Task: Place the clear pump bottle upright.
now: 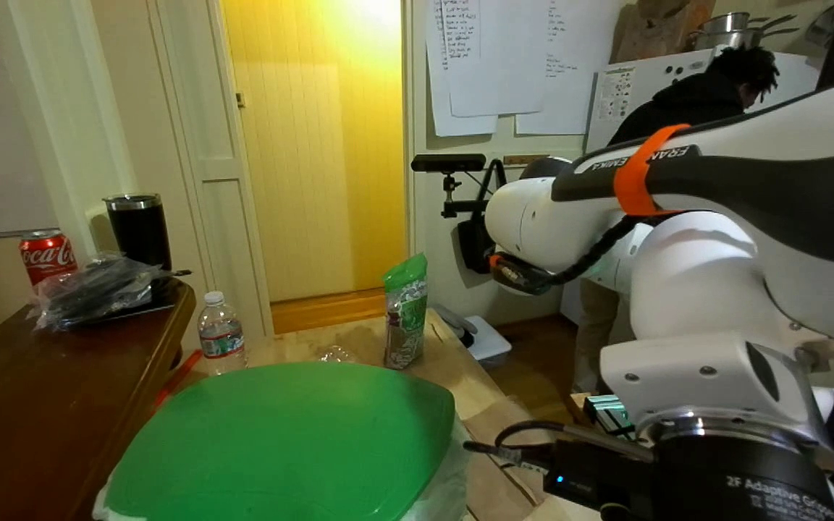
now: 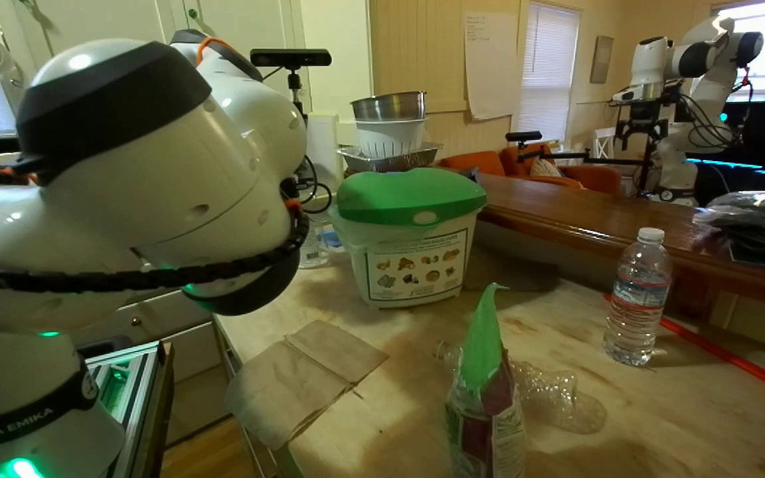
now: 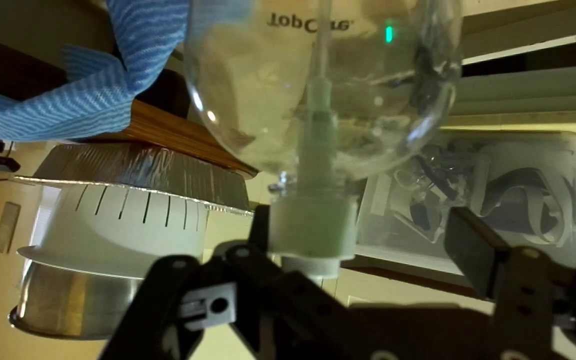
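The clear pump bottle fills the upper middle of the wrist view, which stands upside down. It reads TopCare and has a pale green-white pump collar. Allowing for the flipped picture, it looks upright. My gripper is open, with the collar between its fingers. The collar is close by the finger on the picture's left; touching, I cannot tell. A wide gap parts it from the other finger. In an exterior view, a clear bottle part with a barcode shows behind the arm, seemingly the same bottle. The fingers are hidden in both exterior views.
A green-lidded bin stands on the table, with a blue striped cloth near the bottle. Also there are a water bottle, a crumpled clear bottle lying down, a green bag and stacked pans.
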